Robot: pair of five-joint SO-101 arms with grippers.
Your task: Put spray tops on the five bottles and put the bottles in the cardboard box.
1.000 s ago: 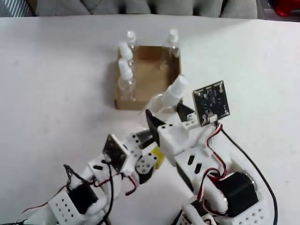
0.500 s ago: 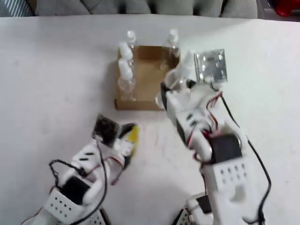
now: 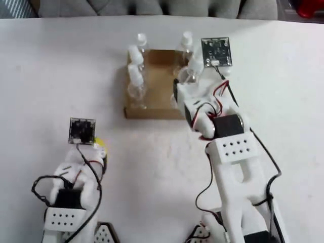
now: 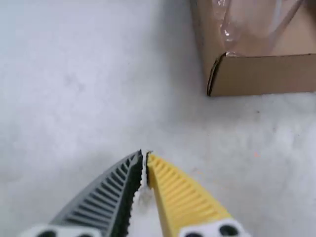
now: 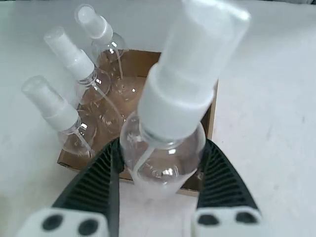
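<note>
The open cardboard box (image 3: 157, 86) stands mid-table with capped clear bottles upright inside: three along its left wall (image 3: 135, 76) (image 5: 69, 57) and one at the far right corner (image 3: 186, 41). My right gripper (image 3: 183, 90) (image 5: 162, 148) is shut on another clear bottle (image 3: 191, 73) (image 5: 165, 165), which carries a white spray top (image 5: 192, 74) and hangs tilted over the box's right side. My left gripper (image 3: 99, 145) (image 4: 144, 159) is shut on nothing, low over the bare table to the near left of the box (image 4: 261, 74).
White tabletop (image 3: 61, 76) lies open to the left and right of the box. A grey sofa edge (image 3: 152, 7) runs along the far side of the table. The right arm (image 3: 228, 152) stretches from the near edge toward the box.
The right arm carried the bottle from in front of the box forward to above its right side. The left arm drew back to the near left of the table.
</note>
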